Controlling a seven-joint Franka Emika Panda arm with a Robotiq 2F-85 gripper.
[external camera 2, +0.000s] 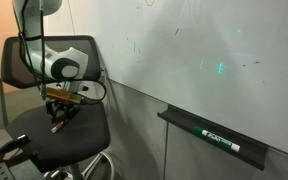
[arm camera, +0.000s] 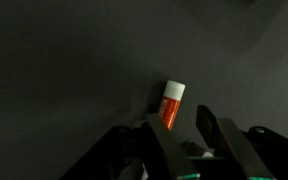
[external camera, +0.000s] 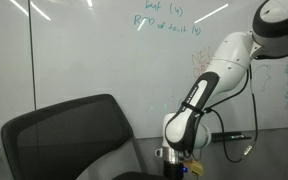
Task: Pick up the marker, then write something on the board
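In an exterior view the white arm (external camera: 219,75) bends down from the upper right to the gripper (external camera: 184,167) at the bottom edge, its jaws too small to read. A black mesh chair (external camera: 64,135) stands beside the jaws. The whiteboard (external camera: 104,60) with green writing (external camera: 164,22) rises behind and above them. A black cable (external camera: 234,134) hangs on their other side.

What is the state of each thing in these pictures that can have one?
claw: open, low over the chair seat, nothing clamped.
orange marker: lying on the dark seat beside one claw finger, not lifted.
board: carries green handwriting.
second marker: lying in the tray under the board.
chair: upright, under the claw.
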